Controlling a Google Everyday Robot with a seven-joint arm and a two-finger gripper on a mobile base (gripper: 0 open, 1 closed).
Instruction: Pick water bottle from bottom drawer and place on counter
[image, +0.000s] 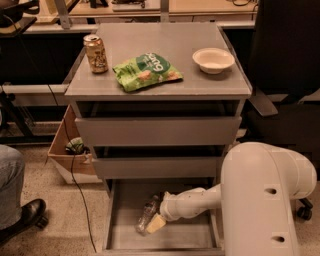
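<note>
The water bottle (148, 212), small and clear, lies on the floor of the open bottom drawer (130, 239). My gripper (154, 223) reaches into the drawer from the right on a white arm and sits right against the bottle's lower right side, its yellowish fingertip beside the bottle. The counter (165, 35) is the grey top of the cabinet above.
On the counter stand a gold drink can (95, 54), a green chip bag (147, 71) and a white bowl (213, 60). The two upper drawers (157, 131) are closed. A cardboard box (67, 152) and a person's leg and shoe (17, 210) are at the left.
</note>
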